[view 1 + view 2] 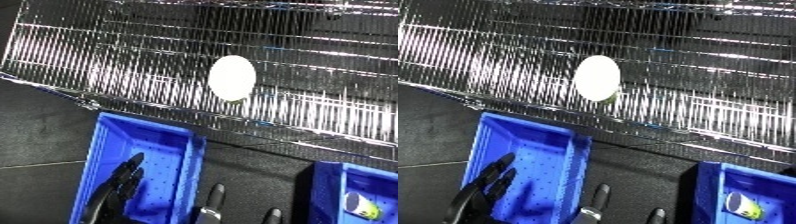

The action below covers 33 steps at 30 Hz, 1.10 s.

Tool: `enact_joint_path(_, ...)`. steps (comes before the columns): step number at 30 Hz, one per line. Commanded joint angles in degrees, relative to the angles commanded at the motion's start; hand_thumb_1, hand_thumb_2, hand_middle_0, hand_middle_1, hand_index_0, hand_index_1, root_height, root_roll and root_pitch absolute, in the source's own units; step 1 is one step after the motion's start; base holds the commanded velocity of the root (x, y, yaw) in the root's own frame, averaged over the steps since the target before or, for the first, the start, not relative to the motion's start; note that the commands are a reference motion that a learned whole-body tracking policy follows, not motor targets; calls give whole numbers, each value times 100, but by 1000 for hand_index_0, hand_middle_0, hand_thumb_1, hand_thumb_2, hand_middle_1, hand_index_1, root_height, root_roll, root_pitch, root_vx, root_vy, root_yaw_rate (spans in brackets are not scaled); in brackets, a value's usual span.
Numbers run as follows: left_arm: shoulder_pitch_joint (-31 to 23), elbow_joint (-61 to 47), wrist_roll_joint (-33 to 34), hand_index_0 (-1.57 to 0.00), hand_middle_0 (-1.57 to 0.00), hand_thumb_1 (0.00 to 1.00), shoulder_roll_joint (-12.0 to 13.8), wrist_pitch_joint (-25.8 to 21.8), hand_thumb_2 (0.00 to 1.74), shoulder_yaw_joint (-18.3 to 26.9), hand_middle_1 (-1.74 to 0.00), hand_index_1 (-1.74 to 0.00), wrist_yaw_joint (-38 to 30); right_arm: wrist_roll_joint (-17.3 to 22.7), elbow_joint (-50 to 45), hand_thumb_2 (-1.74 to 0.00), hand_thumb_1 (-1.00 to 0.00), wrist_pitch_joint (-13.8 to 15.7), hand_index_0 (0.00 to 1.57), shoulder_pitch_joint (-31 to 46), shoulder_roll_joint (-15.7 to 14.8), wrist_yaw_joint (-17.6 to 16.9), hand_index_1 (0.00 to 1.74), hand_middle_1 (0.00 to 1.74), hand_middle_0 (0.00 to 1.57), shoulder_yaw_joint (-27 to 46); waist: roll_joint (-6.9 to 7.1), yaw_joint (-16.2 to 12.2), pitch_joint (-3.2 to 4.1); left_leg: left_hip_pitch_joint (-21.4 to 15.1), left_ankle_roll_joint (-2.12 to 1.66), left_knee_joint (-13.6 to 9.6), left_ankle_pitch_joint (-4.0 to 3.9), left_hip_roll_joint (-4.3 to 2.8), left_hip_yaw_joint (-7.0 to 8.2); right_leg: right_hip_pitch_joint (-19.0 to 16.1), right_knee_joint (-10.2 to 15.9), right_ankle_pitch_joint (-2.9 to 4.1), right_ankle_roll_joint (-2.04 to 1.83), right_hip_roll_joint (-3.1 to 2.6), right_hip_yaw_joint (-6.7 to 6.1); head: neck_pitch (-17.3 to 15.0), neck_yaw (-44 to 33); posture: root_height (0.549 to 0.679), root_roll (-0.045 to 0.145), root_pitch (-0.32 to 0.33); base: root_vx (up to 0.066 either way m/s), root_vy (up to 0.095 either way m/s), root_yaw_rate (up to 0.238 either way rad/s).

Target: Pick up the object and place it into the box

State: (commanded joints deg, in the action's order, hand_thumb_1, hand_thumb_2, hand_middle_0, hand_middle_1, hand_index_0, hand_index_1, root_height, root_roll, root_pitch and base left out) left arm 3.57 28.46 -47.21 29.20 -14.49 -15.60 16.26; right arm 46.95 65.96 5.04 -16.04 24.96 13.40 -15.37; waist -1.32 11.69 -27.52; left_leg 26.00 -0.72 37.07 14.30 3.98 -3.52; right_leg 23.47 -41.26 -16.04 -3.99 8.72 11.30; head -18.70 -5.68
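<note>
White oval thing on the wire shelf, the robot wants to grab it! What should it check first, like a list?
1. White oval object in view on the wire shelf: ok.
2. Nothing covering the object: ok.
3. Left hand free: ok, fingers straight over the near blue bin, holding nothing.
4. Right hand ready: cannot tell, only fingertips show.
5. Near blue bin has room: ok, bare floor showing.
6. Other blue bin at right: already holds a yellow-green item.
</note>
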Motion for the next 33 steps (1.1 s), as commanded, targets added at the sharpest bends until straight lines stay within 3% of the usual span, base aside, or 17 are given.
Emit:
enact_joint_path(6,-117,-1362,-183,0,0,0,297,-210,0,187,0,0,-163,525,107,0,0,-99,0,92,57,188,0,0,0,150,-7,116,-57,24,6,7,36,87,-82,-4,-18,1,-1,62,96,-62,301,644,39,18,8,-38,156)
enact_joint_path(9,-136,-1825,-183,0,0,0,352,-526,0,333,0,0,-407,842,137,0,0,-136,0,175,19,387,0,0,0,221,19,140,-57,4,0,-17,41,109,-109,-32,0,-2,6,67,124,-75,362,645,39,18,35,-40,73)
enact_joint_path(13,-44,-2061,-56,0,0,0,317,-875,0,438,0,0,-533,952,183,0,0,-86,0,238,-71,455,0,0,0,243,91,154,-50,-13,-9,-27,55,110,-128,-54,11,-5,23,52,143,-79,413,645,38,17,39,-44,-1)
enact_joint_path(21,504,-1932,495,0,0,0,177,-934,0,295,0,0,-939,906,175,0,0,-152,0,210,-142,522,0,0,0,158,281,0,-27,-44,1,22,107,53,-74,-45,0,-4,50,-64,35,-102,-26,644,32,12,38,-13,-137)
enact_joint_path(26,970,-1614,825,0,0,0,125,-916,0,206,0,0,-1321,788,135,0,0,-164,0,194,-140,622,0,0,0,99,385,-164,-20,-25,21,86,140,-38,9,40,-40,4,43,-161,-104,-30,-379,642,26,14,20,23,-238)
enact_joint_path(33,1483,-1026,1306,0,0,0,61,-979,0,102,0,0,-1848,617,11,0,0,-170,0,125,-140,711,0,0,0,6,499,-364,-67,72,49,224,192,-148,114,197,-112,37,20,-273,-249,286,-906,639,18,20,1,29,-196)
